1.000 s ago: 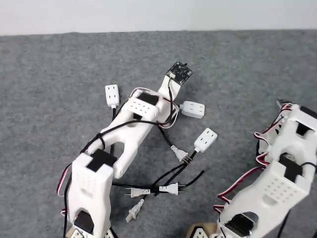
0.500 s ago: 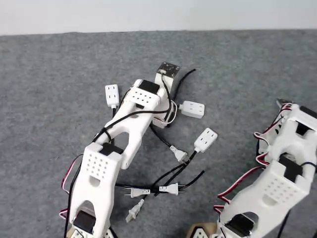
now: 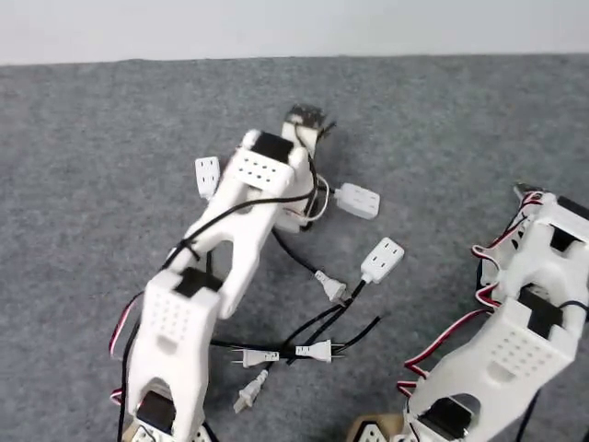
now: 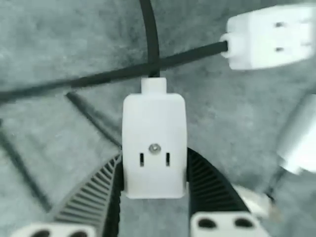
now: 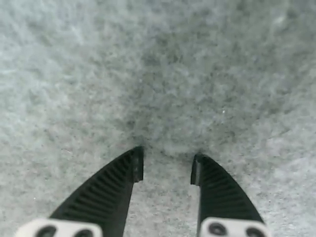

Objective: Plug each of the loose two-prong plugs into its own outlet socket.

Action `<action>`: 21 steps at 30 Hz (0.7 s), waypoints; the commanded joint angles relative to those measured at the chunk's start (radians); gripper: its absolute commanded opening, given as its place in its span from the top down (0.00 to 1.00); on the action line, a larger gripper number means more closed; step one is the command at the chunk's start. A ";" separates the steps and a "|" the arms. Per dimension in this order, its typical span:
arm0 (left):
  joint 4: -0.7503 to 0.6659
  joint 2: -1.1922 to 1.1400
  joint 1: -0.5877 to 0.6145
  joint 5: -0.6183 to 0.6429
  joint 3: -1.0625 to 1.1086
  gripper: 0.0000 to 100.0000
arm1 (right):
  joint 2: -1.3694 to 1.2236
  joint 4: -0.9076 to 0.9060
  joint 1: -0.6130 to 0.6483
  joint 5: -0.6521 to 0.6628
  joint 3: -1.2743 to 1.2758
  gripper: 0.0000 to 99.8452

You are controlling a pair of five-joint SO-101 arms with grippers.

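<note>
1. Looking down from the high view, you see the left arm (image 3: 244, 216) stretched toward 12 o'clock on the worktop (image 3: 83, 129), with the right arm (image 3: 515, 341) at 4 o'clock. A side socket (image 3: 208, 175) lies at 10 o'clock and a near socket (image 3: 382, 260) at 4 o'clock. A two-prong plug (image 3: 319, 350) lies at 6 o'clock among the crossed black cords (image 3: 313, 327).
2. In the left wrist view, your left tool (image 4: 154, 160) is narrowed onto a held socket (image 4: 154, 128), with a finger against each flat side and the slotted face toward the camera. A second socket (image 4: 269, 37) lies beyond it on its own cord.
   - Expect these pieces to be light, hard plastic with smooth sides that may slip.
   - The limp cords will likely drag and twist whatever you lift.
   - Grip the body by its flat sides, clear of slots or prongs.
3. In the right wrist view, your right tool (image 5: 165, 165) is partly open, holding nothing, above bare grey worktop.
</note>
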State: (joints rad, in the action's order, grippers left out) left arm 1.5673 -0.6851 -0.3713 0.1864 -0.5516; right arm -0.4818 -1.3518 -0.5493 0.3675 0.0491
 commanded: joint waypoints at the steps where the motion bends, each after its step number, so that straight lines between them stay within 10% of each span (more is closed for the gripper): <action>1: 0.028 0.304 -0.064 0.014 0.148 0.99 | -0.012 0.030 0.064 0.012 0.011 0.86; 8: -0.095 0.640 -0.021 0.005 0.630 0.99 | -0.012 0.030 0.064 0.012 0.011 0.86; 21: -0.786 0.962 0.110 -0.044 1.460 0.99 | -0.012 0.030 0.064 0.012 0.011 0.86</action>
State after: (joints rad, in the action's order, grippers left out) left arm 0.9122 0.2478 -0.2685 0.1542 0.8401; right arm -0.4818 -1.3518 -0.5493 0.3675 0.0491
